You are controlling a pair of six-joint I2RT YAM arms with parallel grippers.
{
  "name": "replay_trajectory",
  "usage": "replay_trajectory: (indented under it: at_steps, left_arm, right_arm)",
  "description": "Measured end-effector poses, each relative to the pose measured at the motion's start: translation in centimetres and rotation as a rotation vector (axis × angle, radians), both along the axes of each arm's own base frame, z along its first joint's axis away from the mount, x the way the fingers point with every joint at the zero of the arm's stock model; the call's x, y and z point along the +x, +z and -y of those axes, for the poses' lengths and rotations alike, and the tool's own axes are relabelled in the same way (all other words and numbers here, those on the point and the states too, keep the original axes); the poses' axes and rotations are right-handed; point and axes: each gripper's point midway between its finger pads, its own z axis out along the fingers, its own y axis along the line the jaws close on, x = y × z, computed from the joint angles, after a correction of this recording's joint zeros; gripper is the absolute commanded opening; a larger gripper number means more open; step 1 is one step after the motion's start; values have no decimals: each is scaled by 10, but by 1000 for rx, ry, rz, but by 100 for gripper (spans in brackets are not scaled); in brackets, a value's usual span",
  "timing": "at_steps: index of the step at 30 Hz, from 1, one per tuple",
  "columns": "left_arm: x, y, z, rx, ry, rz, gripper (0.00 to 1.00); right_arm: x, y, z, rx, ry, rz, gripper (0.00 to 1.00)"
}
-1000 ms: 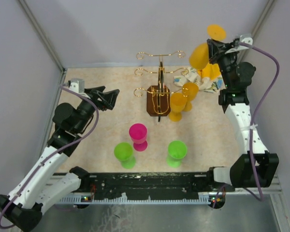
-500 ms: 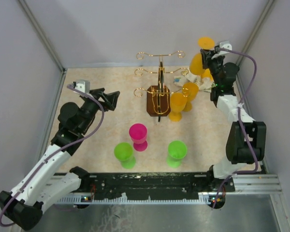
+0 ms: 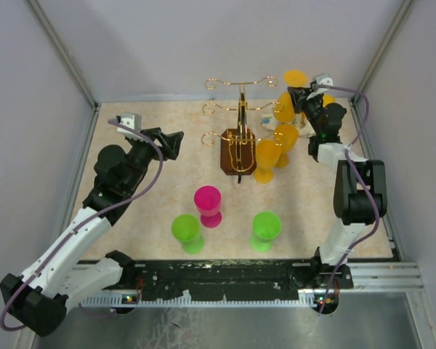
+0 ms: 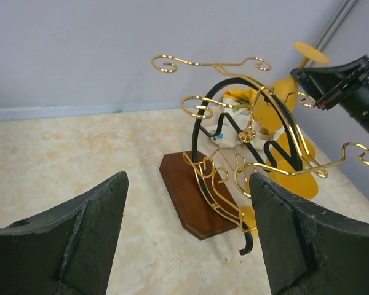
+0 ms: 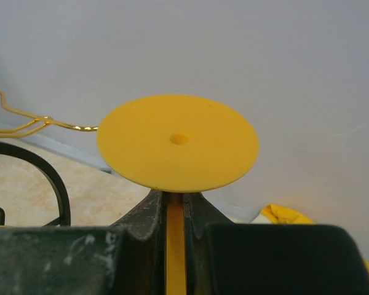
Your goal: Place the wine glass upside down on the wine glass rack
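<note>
Obs: wine glass (image 3: pixel 284 106), opaque yellow-orange, inverted, with its flat round foot on top and its bowl below. It hangs over the far right of the desk (image 3: pixel 145 211), just beside the upper right hooks of the gold-wire wine glass rack (image 3: pixel 239 138). Right gripper (image 3: pixel 300 94) jaws clamp the stem under the foot. Left gripper (image 3: pixel 171 142) jaws are spread wide, empty, facing the rack.

Wine glass (image 3: pixel 283 107) yellow-orange; rack (image 3: pixel 238 142) gold wire, dk-brown base; pink cup (image 3: pixel 208 202); 2 green cups (image 3: pixel 185 230).

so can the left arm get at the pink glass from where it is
Probably yes. The left gripper is open and empty, and the pink glass stands upright with only bare table between them.
</note>
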Motion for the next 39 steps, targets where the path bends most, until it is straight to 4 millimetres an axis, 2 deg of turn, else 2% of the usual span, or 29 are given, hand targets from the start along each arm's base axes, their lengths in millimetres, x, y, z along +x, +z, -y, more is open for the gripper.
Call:
replay_trajectory:
  at_steps: [5,15,22,25,39]
  left_arm:
    - [0,13,0,-14,2,24,85]
    - [2,9,-2,-7,17,11,85]
    - [2,15,-6,4,33,13,86]
    - [2,19,-8,8,41,24,86]
    - [4,15,-13,38,71,21,86]
  right_arm:
    - [3,-18,-12,-9,51,-15,0]
    - [-2,-23,-40,-35,145,7,0]
    - [7,-47,-48,-40,178,-36,0]
    - [10,-46,-52,-42,207,-30,0]
    - [22,-41,-70,-52,293,-6,0]
